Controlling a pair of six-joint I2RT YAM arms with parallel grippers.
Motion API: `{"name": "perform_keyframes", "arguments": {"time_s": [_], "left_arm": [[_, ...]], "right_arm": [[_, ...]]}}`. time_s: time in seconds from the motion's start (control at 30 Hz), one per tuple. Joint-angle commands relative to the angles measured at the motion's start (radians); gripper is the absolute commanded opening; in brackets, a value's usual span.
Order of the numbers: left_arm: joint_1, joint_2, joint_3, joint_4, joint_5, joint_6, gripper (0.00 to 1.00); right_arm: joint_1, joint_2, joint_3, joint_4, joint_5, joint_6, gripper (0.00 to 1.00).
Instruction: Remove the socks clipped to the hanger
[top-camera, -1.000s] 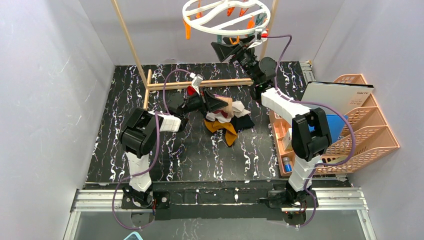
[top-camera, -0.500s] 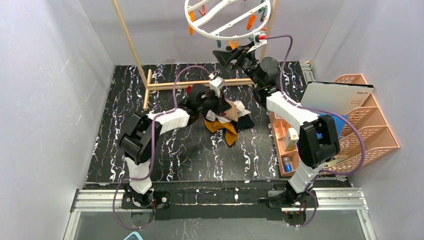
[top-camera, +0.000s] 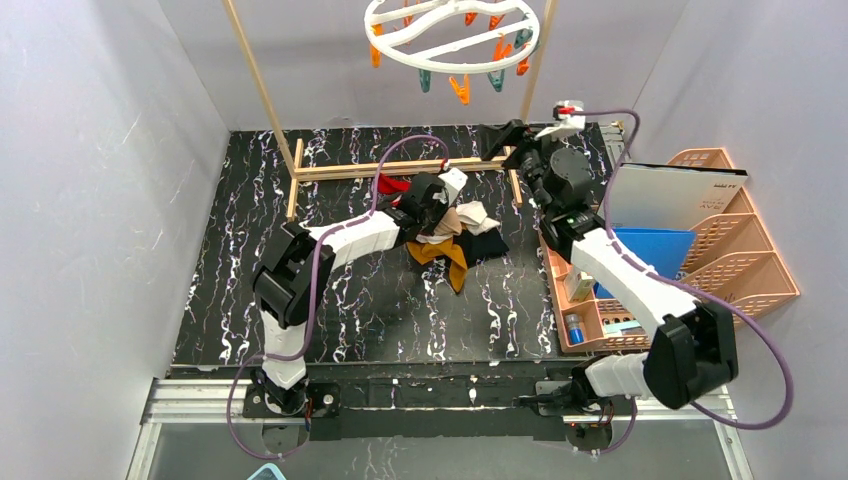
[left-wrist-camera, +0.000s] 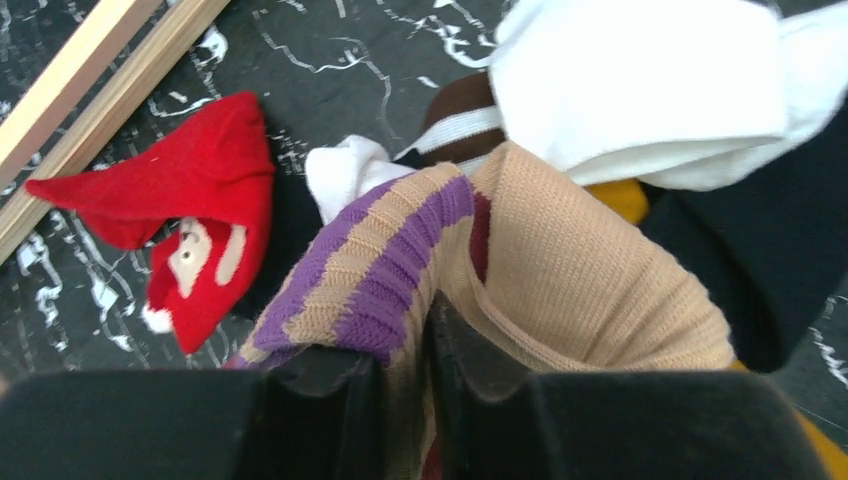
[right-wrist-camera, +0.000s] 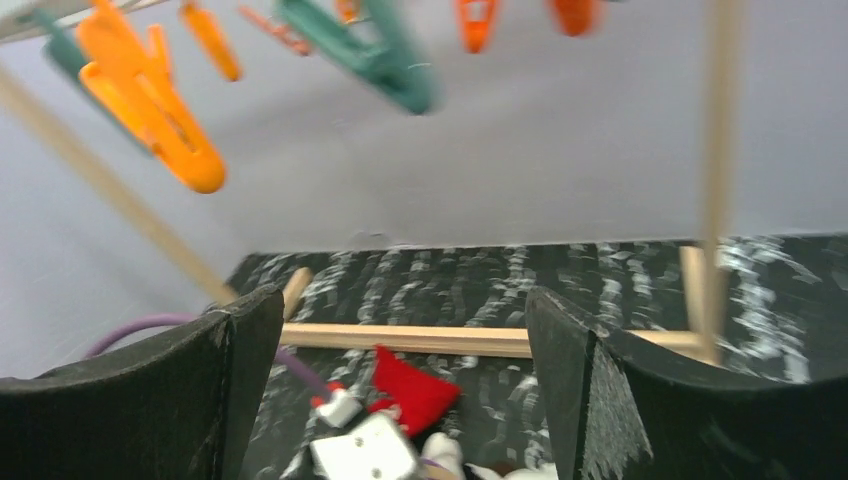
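A lab test cell: plain grey walls (top-camera: 90, 200) enclose a marbled black table (top-camera: 400, 320), aluminium rail (top-camera: 440, 395) at near edge.

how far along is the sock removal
Nearly done, it seems. The hanger shows only bare clothespins; no sock is visible on it. The other socks lie piled on the table. The left hand grips a tan-and-purple striped sock at the pile; the right hand is open, empty. Left: releasing that sock.
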Motion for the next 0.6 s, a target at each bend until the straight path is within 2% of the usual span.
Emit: {"name": "perform_keyframes", "arguments": {"time_s": [0.0,0.1,0.2,0.23,0.33,0.37,0.57], "left_arm": [[-0.005,-0.003,0.053,-0.106,-0.144,0.019,0.22],[-0.009,0.012,0.070,-0.137,-0.169,0.022,0.31],[-0.018,0.018,0.086,-0.174,-0.217,0.052,0.45],[-0.020,0.017,0.090,-0.185,-0.230,0.069,0.53],[-0.022,0.003,0.111,-0.250,-0.253,0.110,0.93],[-0.022,-0.004,0.117,-0.273,-0.267,0.119,0.98],[-0.019,-0.034,0.207,-0.450,-0.294,0.086,0.99]], "right_arm": [[-0.007,-0.095,-0.047,-0.076,0.364,-0.096,0.98],[-0.006,-0.128,-0.059,-0.132,0.473,-0.098,0.98],[-0.008,-0.142,-0.068,-0.202,0.544,-0.072,0.98],[-0.008,-0.142,-0.068,-0.228,0.561,-0.064,0.98],[-0.010,-0.126,-0.070,-0.297,0.582,-0.059,0.98],[-0.010,-0.122,-0.067,-0.324,0.586,-0.052,0.98],[-0.013,-0.130,-0.100,-0.340,0.576,-0.024,0.98]]}}
